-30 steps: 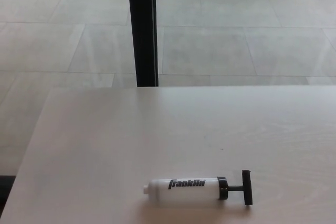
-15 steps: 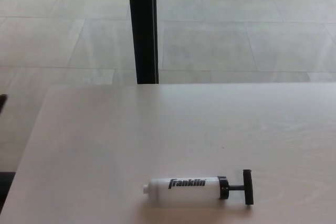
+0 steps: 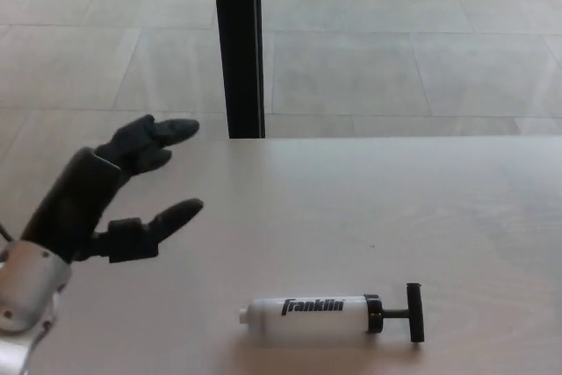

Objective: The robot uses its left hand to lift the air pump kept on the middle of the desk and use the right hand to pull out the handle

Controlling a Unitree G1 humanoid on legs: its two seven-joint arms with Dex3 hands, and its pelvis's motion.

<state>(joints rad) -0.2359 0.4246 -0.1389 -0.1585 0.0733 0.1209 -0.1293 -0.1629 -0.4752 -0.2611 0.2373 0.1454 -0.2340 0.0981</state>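
A white air pump [image 3: 307,315] with black "Franklin" lettering lies on its side near the front of the pale desk [image 3: 351,208]. Its black T-handle [image 3: 413,312] points right, on a short rod just out of the black collar. My left hand [image 3: 114,195] hovers over the desk's left part, up and to the left of the pump, well apart from it. The hand is open, fingers spread and pointing right, with nothing in it. My right hand does not show.
A black vertical post [image 3: 237,41] stands behind the desk's far edge. Beyond it lies a floor of large pale tiles [image 3: 395,50]. The desk's left edge [image 3: 53,208] runs close to my left forearm.
My left hand has come in from the left edge and now hangs open over the desk. The pump lies where it was. The camera has shifted slightly.
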